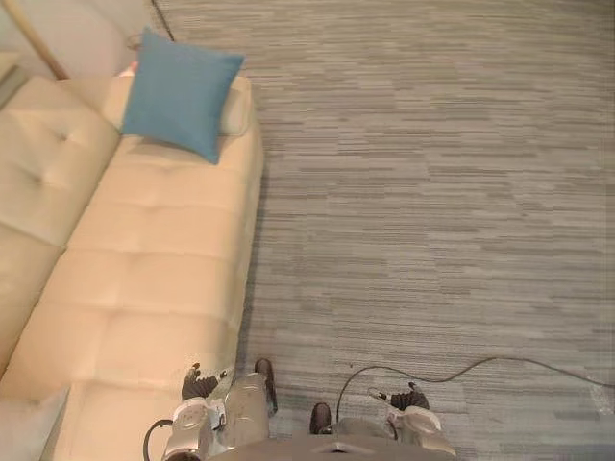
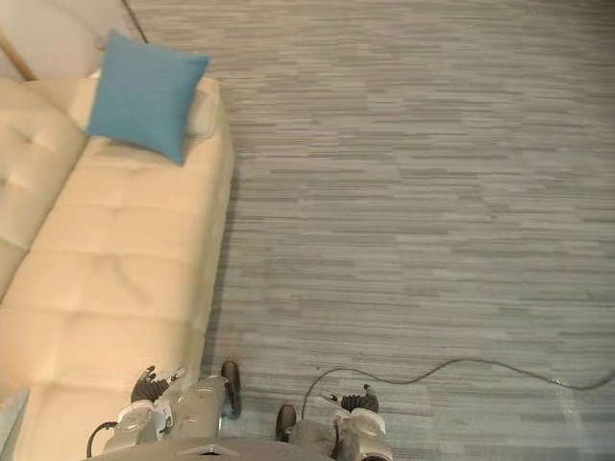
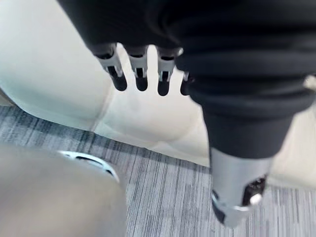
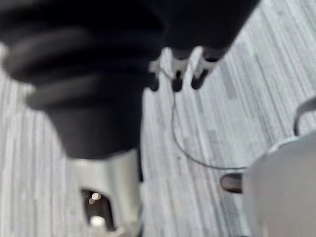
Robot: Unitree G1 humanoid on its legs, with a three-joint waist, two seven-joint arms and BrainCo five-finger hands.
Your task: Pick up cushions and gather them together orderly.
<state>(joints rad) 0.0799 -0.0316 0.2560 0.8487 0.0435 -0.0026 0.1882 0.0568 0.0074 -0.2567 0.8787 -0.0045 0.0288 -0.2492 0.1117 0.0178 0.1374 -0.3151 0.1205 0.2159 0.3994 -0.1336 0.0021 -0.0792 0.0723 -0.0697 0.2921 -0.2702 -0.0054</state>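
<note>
Cushion (image 1: pixel 181 92) blue, at sofa (image 1: pixel 144 279) far end | left hand (image 1: pixel 200 386) slack, empty | right hand (image 1: pixel 411 396) slack, empty

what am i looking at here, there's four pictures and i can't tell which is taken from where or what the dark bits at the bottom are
This is a two-legged humanoid robot. The two wide pictures come from cameras in its head, looking down. The two close ones come from a camera on each wrist. The dark bits are its hands. The left hand hangs open by the edge of a cream sofa, and the right hand hangs open over grey carpet. Neither holds anything. At the sofa's far end a blue cushion lies partly over a cream cushion.
</note>
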